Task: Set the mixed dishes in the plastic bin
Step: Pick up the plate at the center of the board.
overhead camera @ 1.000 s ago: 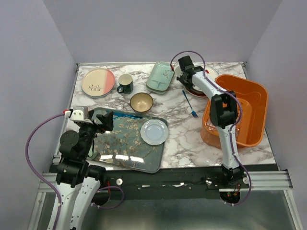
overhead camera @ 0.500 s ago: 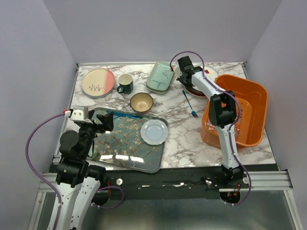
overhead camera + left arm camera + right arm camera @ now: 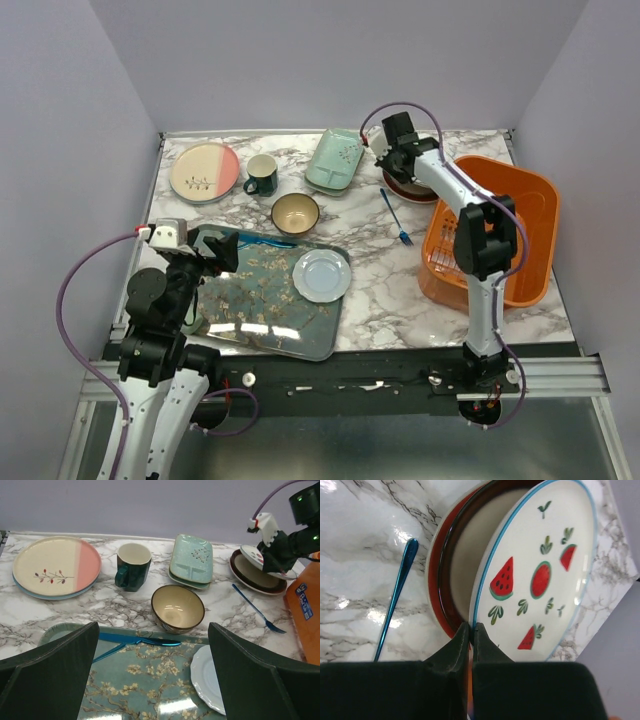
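The right end effector (image 3: 470,628) is clamping its 2 fingers on the thin near rim of the white plate with red wedges (image 3: 535,575). The plate is leaning up on edge off the brown-and-red plate (image 3: 436,575) near the counter's (image 3: 380,280) far edge, toward the far-right corner. A blue fork (image 3: 395,600) is lying just beside the stack. The plastic bin (image 3: 540,240) is waiting at the right edge, with no dishes visible in it.

The hold is looking slim. With only a sliver of glazed rim pinched, the plate is likely to pivot or slide out on the way to the bin and drop onto the plate below. It is also risking a clip against the bin's near wall if carried low.

The right wrist view alone is showing how little rim is gripped. The left wrist view is showing the tilt from the side. The top view is hiding most of the plate under the wrist but is giving the route to the bin. It is also showing the left end effector (image 3: 212,252) hanging wide and empty over the floral tray (image 3: 250,300) by the left edge.
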